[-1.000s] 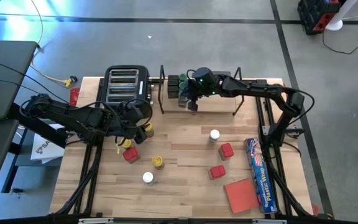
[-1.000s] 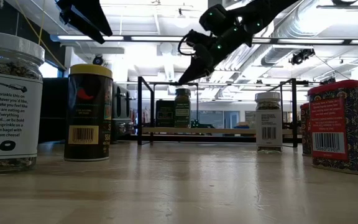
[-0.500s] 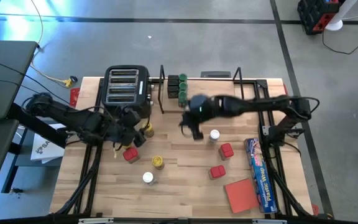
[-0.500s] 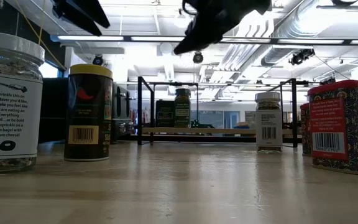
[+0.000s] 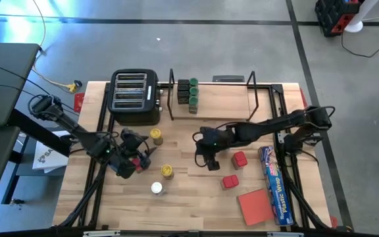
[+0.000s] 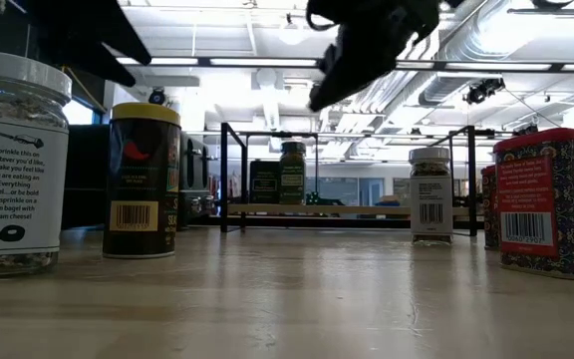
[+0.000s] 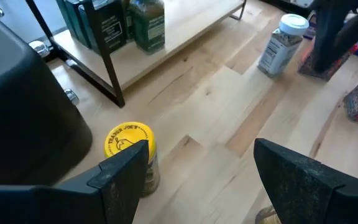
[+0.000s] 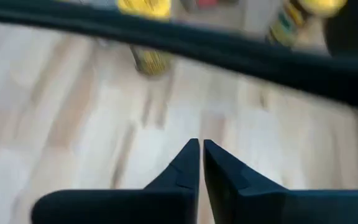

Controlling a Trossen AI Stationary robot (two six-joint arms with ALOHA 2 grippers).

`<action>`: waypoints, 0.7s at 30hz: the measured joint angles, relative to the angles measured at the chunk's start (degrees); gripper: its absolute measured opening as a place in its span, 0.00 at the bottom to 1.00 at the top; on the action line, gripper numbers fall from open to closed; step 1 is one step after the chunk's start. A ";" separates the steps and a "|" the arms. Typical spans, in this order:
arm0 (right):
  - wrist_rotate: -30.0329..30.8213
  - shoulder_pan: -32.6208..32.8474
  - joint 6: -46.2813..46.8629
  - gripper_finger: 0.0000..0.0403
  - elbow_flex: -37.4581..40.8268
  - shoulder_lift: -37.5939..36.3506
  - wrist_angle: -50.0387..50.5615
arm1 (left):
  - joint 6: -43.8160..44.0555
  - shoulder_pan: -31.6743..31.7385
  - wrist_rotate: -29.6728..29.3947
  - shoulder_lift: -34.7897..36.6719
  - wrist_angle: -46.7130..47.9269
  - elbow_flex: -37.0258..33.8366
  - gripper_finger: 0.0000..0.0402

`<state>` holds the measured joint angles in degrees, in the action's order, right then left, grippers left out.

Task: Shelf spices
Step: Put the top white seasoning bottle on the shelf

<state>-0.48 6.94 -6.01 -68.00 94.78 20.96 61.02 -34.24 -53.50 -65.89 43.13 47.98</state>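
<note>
My left gripper (image 5: 140, 155) hangs open over the table's left part, near a red square tin (image 5: 137, 164); its fingers (image 7: 124, 171) stand apart above the board, short of a yellow-lidded jar (image 7: 131, 151). My right gripper (image 5: 209, 160) is shut and empty above the table's middle, with its fingertips together (image 8: 201, 163). The shelf (image 5: 214, 100) stands at the far edge and holds dark and green-lidded jars (image 5: 188, 92) on its left end. Yellow-lidded jars (image 5: 167, 172), a white-lidded jar (image 5: 156, 188) and red tins (image 5: 239, 158) stand on the table.
A black toaster (image 5: 135, 97) stands left of the shelf. A flat red pad (image 5: 255, 205) and a long blue wrap box (image 5: 273, 183) lie near the right edge. A white-lidded jar (image 7: 283, 42) stands beside the right arm. Bare board shows between the shelf and the jars.
My right gripper has drawn away from the jars on the shelf's left end and swung toward the near edge, coming down over the table's middle. My left gripper has moved from beside the toaster toward the near edge, stopping by the red tin.
</note>
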 joint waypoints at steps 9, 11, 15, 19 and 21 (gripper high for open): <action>3.06 -0.04 -1.40 0.31 -16.12 -0.08 40.34 | -8.35 0.21 -4.73 0.02 -8.64 -0.08 0.71; 2.89 -0.04 -3.45 0.39 -16.40 -0.10 47.89 | -10.76 0.49 -5.44 0.02 -9.96 -0.08 0.71; 2.52 -0.95 -11.40 0.54 -13.67 -0.17 56.60 | -14.92 1.85 -5.52 0.02 -10.90 -0.06 0.71; 4.05 -1.05 -21.69 0.64 -10.63 -0.04 56.35 | -16.91 3.48 -5.71 0.04 -10.90 -0.06 0.71; 8.23 -0.91 -25.20 0.66 -9.89 -0.01 56.20 | -17.89 4.18 -5.72 0.04 -10.90 -0.06 0.71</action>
<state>7.75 6.02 -31.21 -77.89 94.77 77.16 43.13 -30.06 -59.22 -65.84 32.23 47.92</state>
